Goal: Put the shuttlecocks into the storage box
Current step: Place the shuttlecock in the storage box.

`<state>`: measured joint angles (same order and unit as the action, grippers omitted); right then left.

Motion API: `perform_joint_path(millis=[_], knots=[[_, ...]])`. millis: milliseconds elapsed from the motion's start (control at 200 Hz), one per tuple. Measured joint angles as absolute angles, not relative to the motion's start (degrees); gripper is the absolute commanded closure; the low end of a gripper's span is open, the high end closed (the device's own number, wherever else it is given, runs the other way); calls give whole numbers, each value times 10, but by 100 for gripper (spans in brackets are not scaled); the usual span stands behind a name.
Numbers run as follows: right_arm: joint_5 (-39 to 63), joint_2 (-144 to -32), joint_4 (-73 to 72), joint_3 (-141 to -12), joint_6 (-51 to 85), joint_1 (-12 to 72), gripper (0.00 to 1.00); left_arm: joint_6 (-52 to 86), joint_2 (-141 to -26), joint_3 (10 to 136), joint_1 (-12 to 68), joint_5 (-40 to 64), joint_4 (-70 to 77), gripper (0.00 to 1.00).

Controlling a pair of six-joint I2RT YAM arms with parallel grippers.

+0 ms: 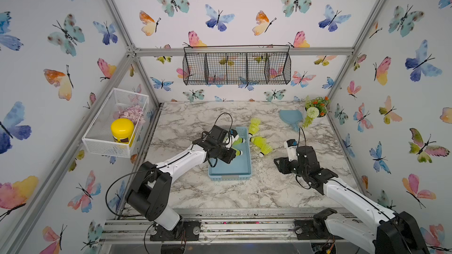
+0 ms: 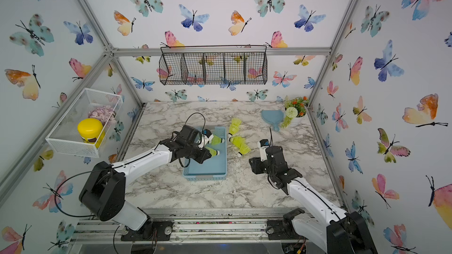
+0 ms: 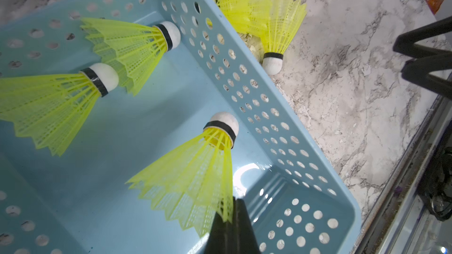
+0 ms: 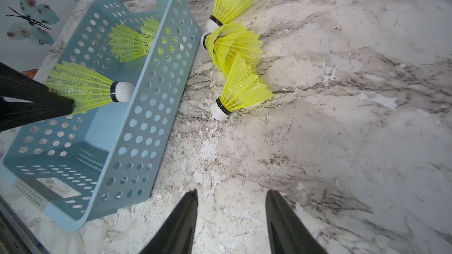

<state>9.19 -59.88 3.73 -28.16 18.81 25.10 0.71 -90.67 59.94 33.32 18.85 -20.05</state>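
Left claw (image 3: 231,212) is pinched tight on the skirt of one shuttlecock (image 3: 195,179), held inside the storage box (image 3: 244,81) rim. Right claw (image 4: 231,199) is half spread and empty over open bench (image 4: 354,130). Three shuttlecocks (image 4: 242,89) lie just outside the long wall.

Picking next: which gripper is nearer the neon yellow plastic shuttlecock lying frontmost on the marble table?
Right. The right gripper hangs open near that shuttlecock; the left gripper is over the blue perforated plastic box.
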Motion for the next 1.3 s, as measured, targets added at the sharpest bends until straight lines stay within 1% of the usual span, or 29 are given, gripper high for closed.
perform_joint_path(millis=[506,1301], knots=[[93,-581,38,-274,189,251,48,-4,-992,640,330,218,-166,100],[94,-592,38,-273,189,251,48,-11,-1044,662,311,241,-140,100]])
